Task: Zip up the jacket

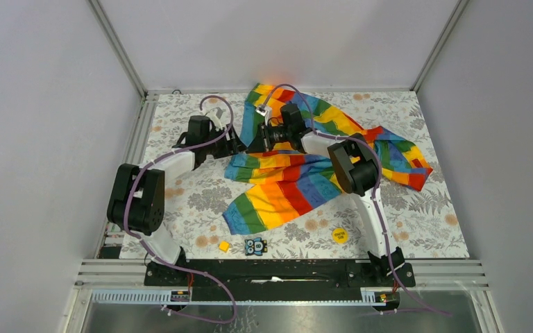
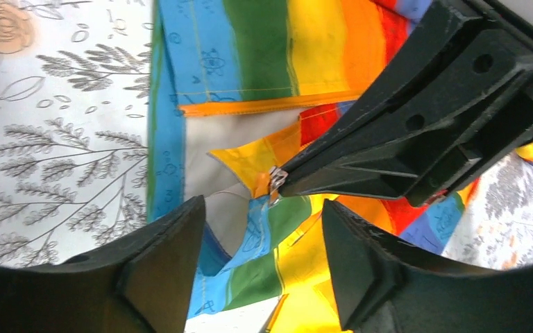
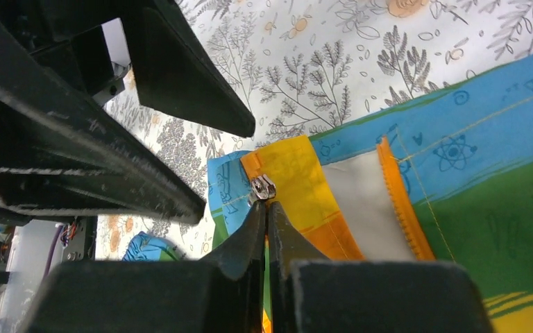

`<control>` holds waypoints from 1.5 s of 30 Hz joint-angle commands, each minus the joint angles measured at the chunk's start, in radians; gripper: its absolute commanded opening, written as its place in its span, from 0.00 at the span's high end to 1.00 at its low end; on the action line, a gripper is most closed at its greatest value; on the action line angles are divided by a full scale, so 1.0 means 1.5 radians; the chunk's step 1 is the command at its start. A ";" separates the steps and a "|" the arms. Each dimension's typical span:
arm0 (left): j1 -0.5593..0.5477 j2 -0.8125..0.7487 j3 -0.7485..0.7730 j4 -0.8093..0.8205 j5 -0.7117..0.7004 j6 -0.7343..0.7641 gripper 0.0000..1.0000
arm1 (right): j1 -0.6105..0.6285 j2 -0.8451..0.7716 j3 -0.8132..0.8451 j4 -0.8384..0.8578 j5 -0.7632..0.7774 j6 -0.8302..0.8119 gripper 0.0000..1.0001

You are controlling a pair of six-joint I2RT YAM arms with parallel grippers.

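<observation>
The jacket (image 1: 298, 184) lies spread open on the flowered table cover (image 1: 423, 208), and both arms meet over its far left part, where the front edges are. The right gripper (image 3: 267, 208) is pinched fully closed on the zipper slider (image 3: 261, 188), which sits on a yellow-and-orange corner of the jacket's front edge. The left gripper (image 2: 262, 208) hovers just above the jacket beside that slider with its jaws well apart and nothing between them. The orange zipper strip (image 3: 399, 201) of the other front edge lies apart from the slider, with a patch of pale lining (image 3: 352, 201) showing between the two, so the halves look not yet joined. The step in hand seems to be the start of the zip: one side is held ready and the other is waiting. The next move probably calls for the left gripper to close on the jacket's loose edge near the strip's end and bring it to the slider, keeping the cloth taut.
</observation>
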 commanded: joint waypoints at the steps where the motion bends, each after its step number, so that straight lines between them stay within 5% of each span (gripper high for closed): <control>1: 0.010 -0.019 0.016 -0.006 -0.069 0.005 0.40 | 0.008 -0.062 0.038 -0.078 0.074 -0.033 1.00; 6: 0.087 -0.027 -0.023 0.026 0.051 -0.118 0.34 | 0.041 -0.049 0.199 -0.469 0.322 -0.073 1.00; 11: 0.102 -0.065 -0.045 -0.007 0.059 -0.125 0.34 | 0.110 0.014 0.458 -0.870 0.475 -0.073 1.00; 16: 0.105 -0.086 -0.061 -0.025 0.023 -0.135 0.34 | 0.150 -0.018 0.387 -0.883 0.627 -0.090 1.00; 19: 0.105 -0.088 -0.069 -0.004 0.058 -0.130 0.33 | 0.136 0.114 0.632 -1.104 0.650 -0.100 1.00; 21: 0.105 -0.100 -0.080 0.004 0.068 -0.128 0.31 | 0.161 0.060 0.610 -1.084 0.653 -0.118 1.00; 24: 0.105 -0.111 -0.095 0.034 0.091 -0.123 0.27 | 0.167 -0.103 0.380 -0.878 0.451 -0.118 1.00; 25: 0.105 -0.111 -0.097 0.040 0.098 -0.122 0.27 | 0.159 -0.137 0.269 -0.791 0.470 -0.095 1.00; 26: 0.105 -0.110 -0.098 0.045 0.106 -0.124 0.27 | 0.156 -0.135 0.264 -0.778 0.547 -0.084 1.00; 28: 0.105 -0.110 -0.102 0.055 0.119 -0.130 0.27 | 0.153 -0.043 0.402 -0.927 0.614 -0.109 1.00; 30: 0.105 -0.113 -0.115 0.085 0.147 -0.135 0.27 | 0.143 0.000 0.478 -0.976 0.503 -0.132 1.00; 35: 0.103 -0.127 -0.130 0.131 0.200 -0.130 0.39 | 0.136 -0.130 0.232 -0.715 0.381 -0.097 1.00; 40: 0.103 -0.156 -0.137 0.119 0.206 -0.107 0.39 | 0.125 -0.119 0.252 -0.734 0.375 -0.123 1.00; 45: 0.100 -0.089 -0.126 0.180 0.318 -0.159 0.37 | 0.124 -0.143 0.207 -0.689 0.356 -0.139 1.00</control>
